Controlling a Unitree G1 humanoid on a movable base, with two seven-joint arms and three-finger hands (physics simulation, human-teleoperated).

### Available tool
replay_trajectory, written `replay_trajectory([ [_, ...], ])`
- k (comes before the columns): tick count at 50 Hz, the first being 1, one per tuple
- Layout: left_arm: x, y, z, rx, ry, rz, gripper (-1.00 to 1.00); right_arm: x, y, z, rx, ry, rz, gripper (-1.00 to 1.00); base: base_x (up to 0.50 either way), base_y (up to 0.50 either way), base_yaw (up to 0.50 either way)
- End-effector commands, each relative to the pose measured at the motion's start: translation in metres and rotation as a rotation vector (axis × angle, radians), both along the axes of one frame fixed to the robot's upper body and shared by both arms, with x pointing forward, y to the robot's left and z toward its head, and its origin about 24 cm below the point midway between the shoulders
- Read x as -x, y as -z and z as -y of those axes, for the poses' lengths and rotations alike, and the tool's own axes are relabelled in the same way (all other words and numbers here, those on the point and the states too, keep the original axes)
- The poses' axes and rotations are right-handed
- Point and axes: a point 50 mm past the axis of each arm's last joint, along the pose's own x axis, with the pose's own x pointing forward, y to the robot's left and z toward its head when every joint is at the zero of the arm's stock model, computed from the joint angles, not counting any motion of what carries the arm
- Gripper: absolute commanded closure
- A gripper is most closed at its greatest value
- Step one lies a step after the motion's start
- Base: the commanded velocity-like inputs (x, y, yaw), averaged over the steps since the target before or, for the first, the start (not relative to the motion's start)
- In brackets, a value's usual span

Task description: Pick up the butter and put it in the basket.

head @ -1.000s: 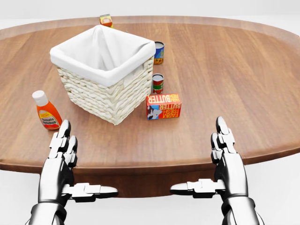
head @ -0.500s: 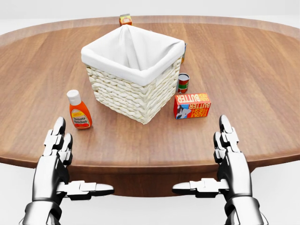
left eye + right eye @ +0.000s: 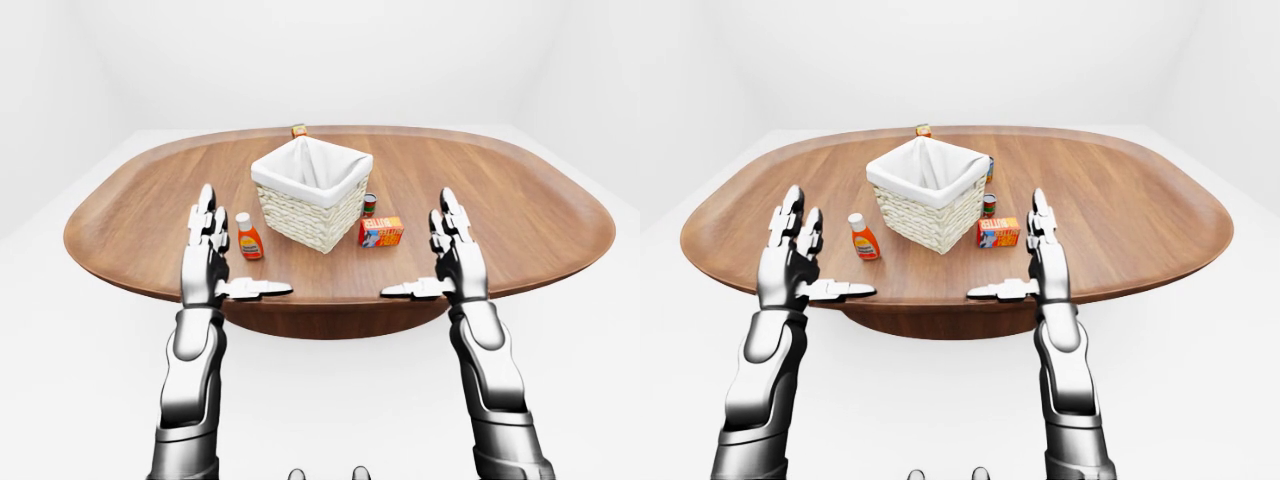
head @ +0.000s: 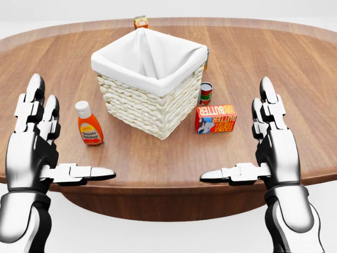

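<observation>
The butter (image 4: 215,119) box sits on the brown surface (image 4: 295,68), just right of the white basket (image 4: 149,79) in the middle of the head view, with a small can (image 4: 206,93) right above it. A ketchup bottle (image 4: 88,124) stands left of the basket. The left robot hand (image 4: 38,147) at lower left and the right robot hand (image 4: 263,142) at lower right are both spread wide, holding nothing.
</observation>
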Motion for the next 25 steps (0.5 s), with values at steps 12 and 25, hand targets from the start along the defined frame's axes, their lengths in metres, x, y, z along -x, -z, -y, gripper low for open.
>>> replay_trajectory([
  [12, -0.018, -0.058, -0.004, 0.009, -0.014, 0.206, -1.0, -0.019, -0.065, -0.003, 0.059, -0.032, 0.231, -1.0, 0.0, 0.0, 0.0],
  [25, -0.015, -0.067, -0.007, 0.021, -0.024, 0.245, -1.0, -0.015, -0.066, 0.001, 0.067, -0.021, 0.24, -1.0, 0.24, 0.0, 0.0],
])
